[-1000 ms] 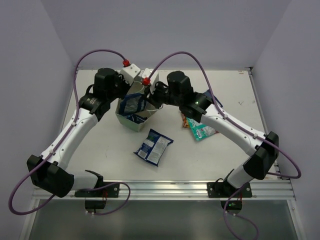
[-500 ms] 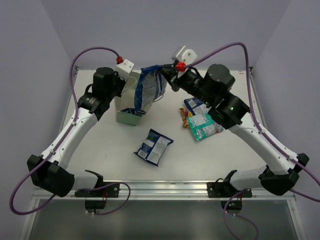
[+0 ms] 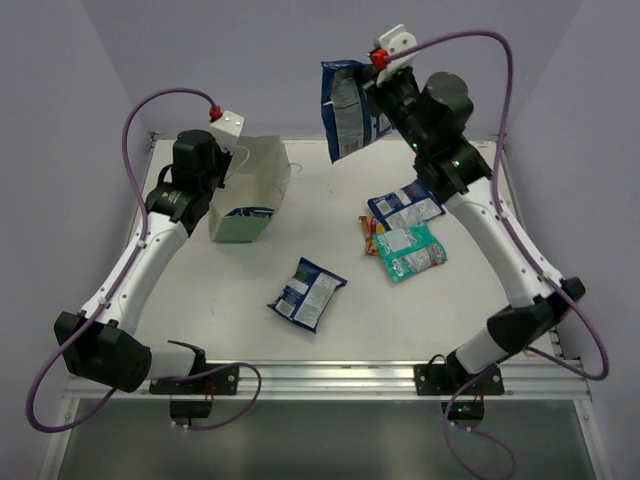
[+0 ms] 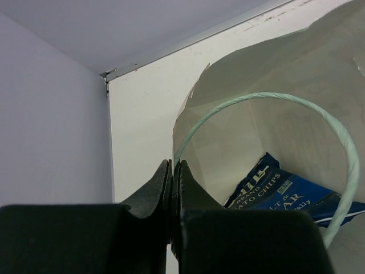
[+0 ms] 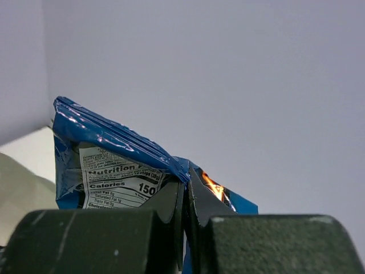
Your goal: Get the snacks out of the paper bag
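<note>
Snacks around the paper bag [image 3: 262, 175]. Holds one blue chips packet [image 4: 279, 191] inside. High to its right: raised blue packet [image 3: 345, 110], pinched tight by right gripper [image 5: 185, 191]. Bag rim clamped in left gripper [image 4: 173, 174]. Flat to the bag's right: blue-white packet [image 3: 405, 207], teal packet [image 3: 412, 252], orange packet [image 3: 371, 235]. In front of the bag: lone blue packet [image 3: 307, 293].

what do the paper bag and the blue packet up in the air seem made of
The paper bag looks like matte paper, mint outside, cream inside; flat creased walls, twisted cord handle. The blue packet is probably glossy foil or plastic film; bright glints, sealed top seam.
</note>
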Controlling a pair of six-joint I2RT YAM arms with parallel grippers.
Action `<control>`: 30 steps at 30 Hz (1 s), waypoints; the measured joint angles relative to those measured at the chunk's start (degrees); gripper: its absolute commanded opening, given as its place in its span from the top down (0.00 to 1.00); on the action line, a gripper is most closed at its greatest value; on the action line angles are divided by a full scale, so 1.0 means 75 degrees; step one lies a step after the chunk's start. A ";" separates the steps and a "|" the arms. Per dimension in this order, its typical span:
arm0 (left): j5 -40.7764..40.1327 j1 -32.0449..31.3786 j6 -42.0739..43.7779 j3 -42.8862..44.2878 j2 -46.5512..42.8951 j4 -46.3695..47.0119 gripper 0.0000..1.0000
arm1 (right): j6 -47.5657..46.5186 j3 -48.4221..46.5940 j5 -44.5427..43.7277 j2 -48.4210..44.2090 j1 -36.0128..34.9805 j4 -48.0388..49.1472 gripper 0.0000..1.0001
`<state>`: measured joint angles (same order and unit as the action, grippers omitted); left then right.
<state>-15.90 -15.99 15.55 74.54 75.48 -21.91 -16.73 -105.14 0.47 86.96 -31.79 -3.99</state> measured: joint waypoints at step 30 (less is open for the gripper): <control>0.1489 0.0055 0.1064 0.0090 0.0154 -0.0035 1.00 | 0.1475 0.2416 0.1475 0.0184 -0.1139 -0.1976 0.23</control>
<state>-4.73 -15.57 23.53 75.22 76.64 -22.17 -5.67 -87.02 11.53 88.33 -40.34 -18.81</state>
